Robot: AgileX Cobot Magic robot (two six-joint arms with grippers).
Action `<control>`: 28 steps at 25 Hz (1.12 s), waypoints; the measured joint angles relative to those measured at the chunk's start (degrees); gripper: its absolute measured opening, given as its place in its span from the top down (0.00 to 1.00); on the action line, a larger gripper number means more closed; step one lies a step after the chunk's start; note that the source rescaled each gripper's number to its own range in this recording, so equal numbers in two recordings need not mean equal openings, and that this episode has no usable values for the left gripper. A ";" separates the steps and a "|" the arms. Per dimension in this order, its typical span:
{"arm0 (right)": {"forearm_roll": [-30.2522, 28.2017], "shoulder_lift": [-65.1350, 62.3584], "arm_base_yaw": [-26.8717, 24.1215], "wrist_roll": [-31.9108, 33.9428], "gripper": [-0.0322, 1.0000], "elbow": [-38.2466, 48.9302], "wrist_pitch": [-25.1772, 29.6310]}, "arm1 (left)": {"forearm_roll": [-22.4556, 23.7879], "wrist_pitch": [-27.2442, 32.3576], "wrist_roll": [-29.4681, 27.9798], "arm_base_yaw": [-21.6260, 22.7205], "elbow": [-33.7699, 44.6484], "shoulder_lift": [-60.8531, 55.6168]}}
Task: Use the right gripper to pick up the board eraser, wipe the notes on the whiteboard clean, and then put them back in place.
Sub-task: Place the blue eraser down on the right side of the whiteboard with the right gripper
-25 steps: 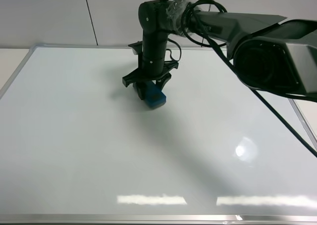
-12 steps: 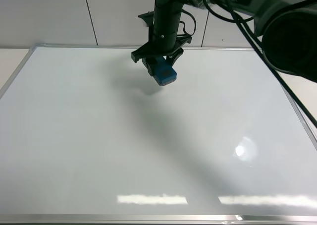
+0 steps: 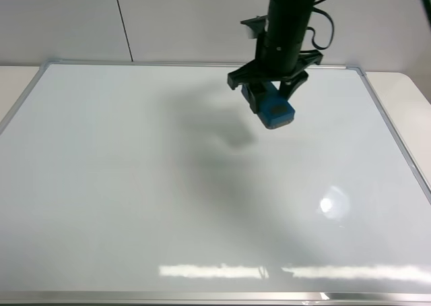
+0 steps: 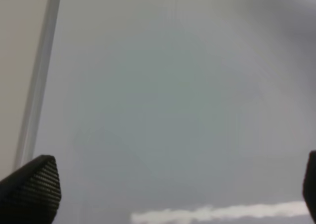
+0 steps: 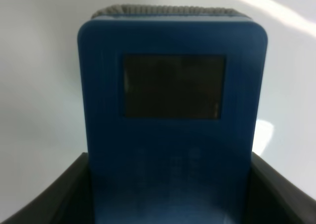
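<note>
My right gripper is shut on the teal-blue board eraser and holds it above the far right part of the whiteboard. The eraser's shadow lies apart from it on the board. In the right wrist view the eraser fills the frame between the dark fingers, one grey inset showing. No black notes show anywhere on the board. The left gripper is open and empty over the board near its silver frame. It is out of the exterior high view.
The board's silver frame runs along the far edge, below a pale panelled wall. Strips of beige table show at the left and right. Light glare lies on the board's near right.
My right arm has lifted the eraser off the board's far middle and carried it to the right. The arm's big dark elbow has left the view.
</note>
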 joint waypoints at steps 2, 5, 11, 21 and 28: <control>0.00 -5.07 -1.69 1.90 0.93 7.25 -3.64 | 0.00 0.00 0.00 0.00 0.00 0.00; 0.20 -12.09 -4.62 4.79 0.93 17.65 -8.57 | 0.00 0.00 0.00 0.00 0.00 0.00; 2.25 -21.68 -9.74 9.48 0.93 35.36 -17.08 | 0.00 0.00 0.00 0.00 0.00 0.00; 4.22 -22.60 -10.91 10.65 0.93 41.21 -23.15 | 0.00 0.00 0.00 0.00 0.00 0.00; 3.46 -22.30 -10.91 13.99 0.93 42.39 -25.60 | 0.00 0.00 0.00 0.00 0.00 0.00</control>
